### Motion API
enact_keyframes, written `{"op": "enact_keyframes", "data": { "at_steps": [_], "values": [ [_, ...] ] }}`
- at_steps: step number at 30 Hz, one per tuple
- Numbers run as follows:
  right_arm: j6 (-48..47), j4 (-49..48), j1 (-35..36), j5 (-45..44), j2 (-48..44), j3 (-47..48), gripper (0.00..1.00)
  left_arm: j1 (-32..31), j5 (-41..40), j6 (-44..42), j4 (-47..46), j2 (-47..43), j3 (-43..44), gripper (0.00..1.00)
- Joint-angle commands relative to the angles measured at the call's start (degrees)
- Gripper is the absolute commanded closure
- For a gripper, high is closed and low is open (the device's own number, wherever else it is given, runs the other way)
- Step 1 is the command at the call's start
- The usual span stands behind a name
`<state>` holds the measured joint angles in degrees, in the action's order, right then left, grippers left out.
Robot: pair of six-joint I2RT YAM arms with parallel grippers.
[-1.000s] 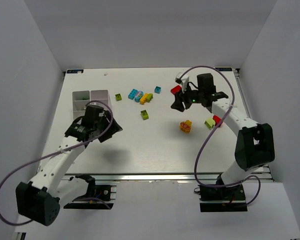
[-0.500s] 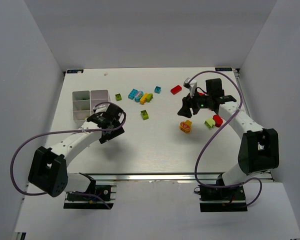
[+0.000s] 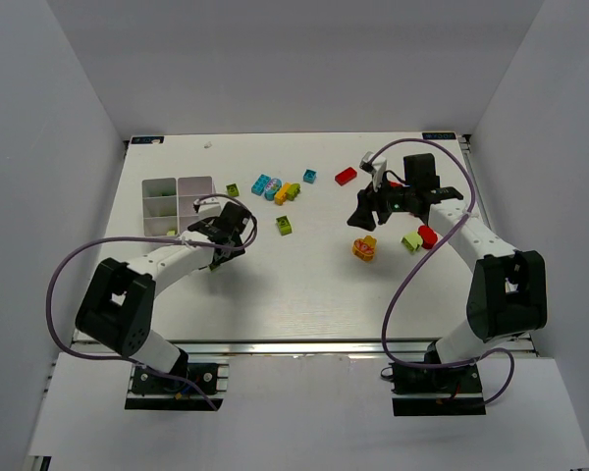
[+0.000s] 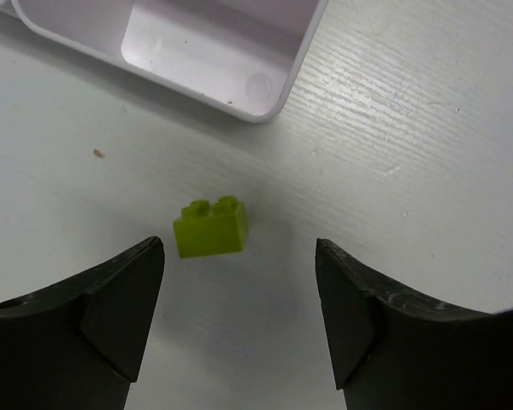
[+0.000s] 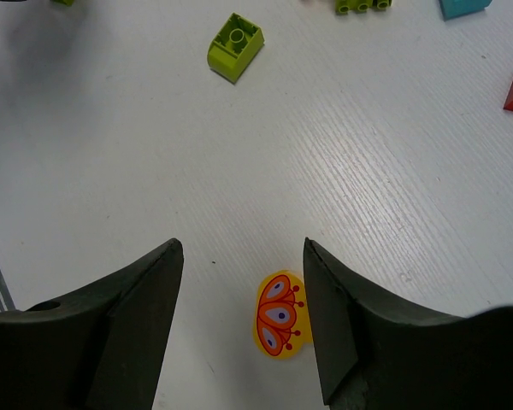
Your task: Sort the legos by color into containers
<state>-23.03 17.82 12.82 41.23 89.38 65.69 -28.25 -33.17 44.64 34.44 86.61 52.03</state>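
1. A lime lego (image 4: 210, 226) is being framed, untouched, between the spread fingers of the left pincer (image 4: 239, 286), just off the rounded corner of the white tray (image 4: 269, 94).
2. A yellow butterfly-printed lego (image 5: 280, 314) is lying near the raised right pincer (image 5: 241, 248), likewise released and gripping nothing.
3. Both are being ringed by bare tabletop (image 3: 294, 285); the other legos (image 3: 263, 183) are lying scattered toward the far edge.

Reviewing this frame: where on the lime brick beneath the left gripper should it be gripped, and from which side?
Take the lime brick by its two flat end faces, probably coming straight down from above. Its long side lies roughly across the open left gripper, so each end faces a finger and the studs stay clear. The tray corner sits apart beyond it.
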Motion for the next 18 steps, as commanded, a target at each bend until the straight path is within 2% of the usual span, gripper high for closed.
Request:
{"op": "enact_keyframes", "data": {
  "at_steps": [1,12,18],
  "values": [
    [0.09,-1.65,-0.34,1.48,-0.97,1.55,0.36,-0.14,-4.18,-1.75,-4.37,0.40,-1.40,0.19],
    [0.61,-1.21,-0.78,1.22,-1.84,1.81,0.36,0.30,-4.63,0.62,-6.66,1.99,-5.53,0.24],
    [0.53,-0.78,-0.87,1.39,-1.85,2.51,0.36,1.00,-4.71,0.36,-8.59,3.21,-6.33,0.30]
  ]
}}
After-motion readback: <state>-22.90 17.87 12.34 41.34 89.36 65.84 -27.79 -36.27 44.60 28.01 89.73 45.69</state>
